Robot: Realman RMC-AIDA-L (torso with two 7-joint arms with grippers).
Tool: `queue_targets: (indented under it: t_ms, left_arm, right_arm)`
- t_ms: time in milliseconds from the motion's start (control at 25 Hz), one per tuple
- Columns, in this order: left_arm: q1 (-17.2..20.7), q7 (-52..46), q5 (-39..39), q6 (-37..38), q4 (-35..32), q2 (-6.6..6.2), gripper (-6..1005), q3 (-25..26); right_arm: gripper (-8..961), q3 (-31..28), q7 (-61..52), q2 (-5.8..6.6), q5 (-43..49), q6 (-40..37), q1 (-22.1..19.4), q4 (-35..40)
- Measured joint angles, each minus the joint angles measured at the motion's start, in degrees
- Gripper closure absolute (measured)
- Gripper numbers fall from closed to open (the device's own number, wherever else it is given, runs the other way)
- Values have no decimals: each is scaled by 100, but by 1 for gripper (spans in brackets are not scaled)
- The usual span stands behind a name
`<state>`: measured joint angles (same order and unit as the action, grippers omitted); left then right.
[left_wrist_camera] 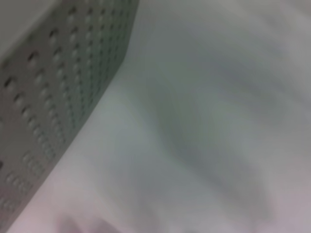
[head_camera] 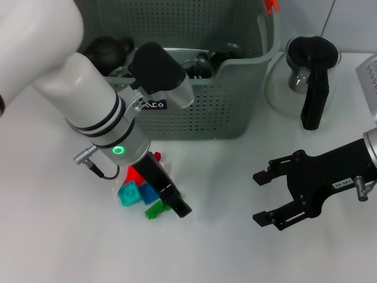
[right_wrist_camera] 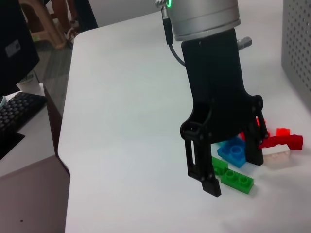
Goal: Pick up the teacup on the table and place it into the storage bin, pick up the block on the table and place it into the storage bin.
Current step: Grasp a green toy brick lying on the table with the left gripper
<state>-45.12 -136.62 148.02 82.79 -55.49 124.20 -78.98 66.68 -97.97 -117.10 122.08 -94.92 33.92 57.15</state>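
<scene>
Now | left gripper (right_wrist_camera: 231, 170) jaws apart, straddling green block (right_wrist_camera: 236, 181) | right gripper (head_camera: 264, 197) jaws apart, idle

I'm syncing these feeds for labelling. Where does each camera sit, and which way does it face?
Head view: on the robot's head, looking down at the table; shows both arms, left hand over the blocks, right hand open, storage bin behind.
Left wrist view: on the left arm; blurred bin wall and table, no fingers.
Right wrist view: on the right arm, facing the left hand and blocks.
Shared: head and right wrist both show the left hand at the blocks.
</scene>
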Motion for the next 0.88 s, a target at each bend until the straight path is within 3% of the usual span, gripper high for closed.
queue_targets:
  t_ms: [520, 880]
  left_arm:
    - [-44, -420, 115, -209, 63, 26, 174, -479]
    - [-85, -546, 118, -255, 66, 34, 236, -630]
  right_arm:
    - [71, -64, 173, 1, 0, 23, 1, -41]
    - [71, -68, 253, -19, 0, 53, -26, -46]
